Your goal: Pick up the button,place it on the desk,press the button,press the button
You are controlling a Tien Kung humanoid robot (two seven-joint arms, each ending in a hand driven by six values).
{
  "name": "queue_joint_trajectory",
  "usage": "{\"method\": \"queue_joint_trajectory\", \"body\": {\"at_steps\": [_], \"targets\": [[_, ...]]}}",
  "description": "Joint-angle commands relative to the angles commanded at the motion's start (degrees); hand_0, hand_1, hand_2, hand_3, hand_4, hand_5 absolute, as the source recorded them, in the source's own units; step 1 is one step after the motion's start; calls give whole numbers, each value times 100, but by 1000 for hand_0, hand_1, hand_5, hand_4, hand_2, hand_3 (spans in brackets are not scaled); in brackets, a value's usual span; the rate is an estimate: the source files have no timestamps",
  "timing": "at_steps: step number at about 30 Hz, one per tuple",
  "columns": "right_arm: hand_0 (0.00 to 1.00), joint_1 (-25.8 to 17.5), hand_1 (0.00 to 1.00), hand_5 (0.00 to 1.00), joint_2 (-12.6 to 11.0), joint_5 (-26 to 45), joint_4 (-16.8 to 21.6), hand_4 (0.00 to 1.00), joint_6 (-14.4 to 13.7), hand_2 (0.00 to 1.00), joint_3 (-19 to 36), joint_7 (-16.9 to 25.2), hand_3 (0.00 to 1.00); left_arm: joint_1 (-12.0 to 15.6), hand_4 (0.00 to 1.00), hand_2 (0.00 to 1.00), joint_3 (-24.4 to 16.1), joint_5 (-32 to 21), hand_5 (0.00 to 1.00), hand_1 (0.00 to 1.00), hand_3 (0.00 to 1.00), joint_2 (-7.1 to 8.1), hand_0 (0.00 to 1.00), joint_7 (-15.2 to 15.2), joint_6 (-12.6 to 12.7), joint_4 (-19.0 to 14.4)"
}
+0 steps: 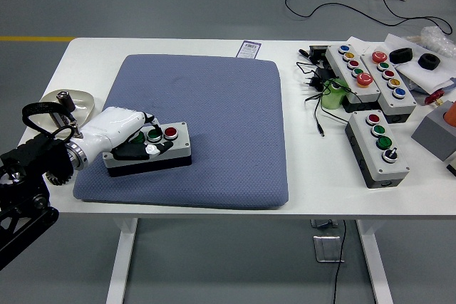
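A grey button box (174,149) with a black base lies on the blue mat (214,105), near the mat's front left. A green button (154,134) and a red button (170,132) show on its top. My left hand (148,142), white with black fingers, lies over the box's left half. Its fingertip rests loosely on the top at the right edge of the green button, and the white-tipped thumb (151,150) lies on the near part of the top. The hand does not close around the box. My right arm is out of view.
Three more button boxes (377,149) (353,72) (388,80) stand at the right among cables, with a green bottle (331,95), two black rings (401,55) and a grey block (436,133). A beige object (68,101) lies left of the mat.
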Motion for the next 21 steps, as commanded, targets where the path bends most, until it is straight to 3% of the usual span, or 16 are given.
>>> {"method": "queue_joint_trajectory", "body": {"at_steps": [21], "targets": [[673,22,658,173,-5,0,0,310,2,674,-17,0,624,83,735,2,-237,-70,998,2,577,78,2,-24,80,-145]]}}
